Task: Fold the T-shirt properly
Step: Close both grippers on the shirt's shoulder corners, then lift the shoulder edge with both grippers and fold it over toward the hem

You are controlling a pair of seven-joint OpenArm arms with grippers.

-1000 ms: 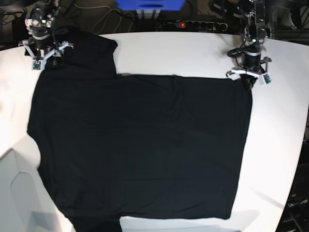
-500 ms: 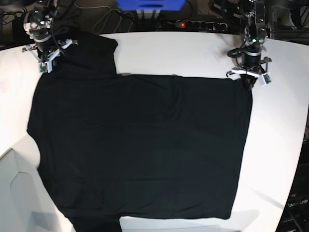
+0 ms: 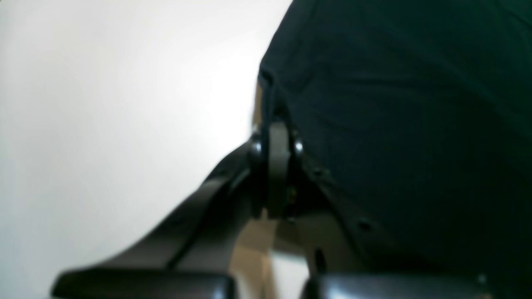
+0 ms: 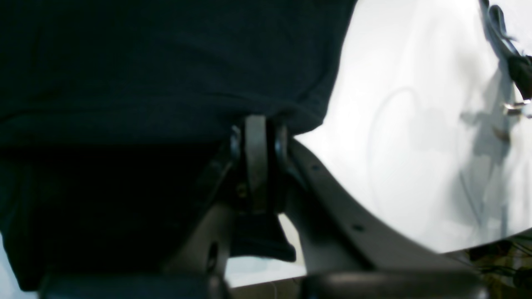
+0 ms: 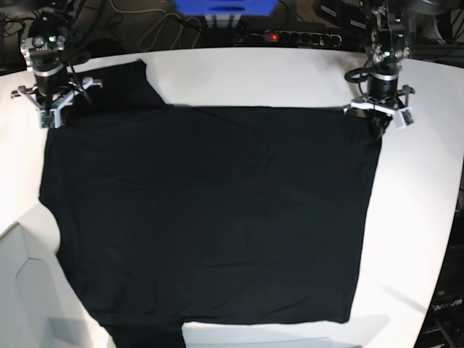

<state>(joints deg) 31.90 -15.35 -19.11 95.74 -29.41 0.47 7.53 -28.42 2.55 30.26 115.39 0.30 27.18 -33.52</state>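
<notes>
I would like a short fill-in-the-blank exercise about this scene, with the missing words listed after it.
1. The T-shirt is ____ in colour.
2. The T-shirt lies spread on a ____ table.
3. The left pincer is ____ on the T-shirt's edge.
4. The right pincer grips the ____.

Missing words: black; white; shut; T-shirt

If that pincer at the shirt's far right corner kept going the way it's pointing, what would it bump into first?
The left pincer points down, shut on the T-shirt corner. Straight on it would likely meet the white table just beneath the cloth.
</notes>
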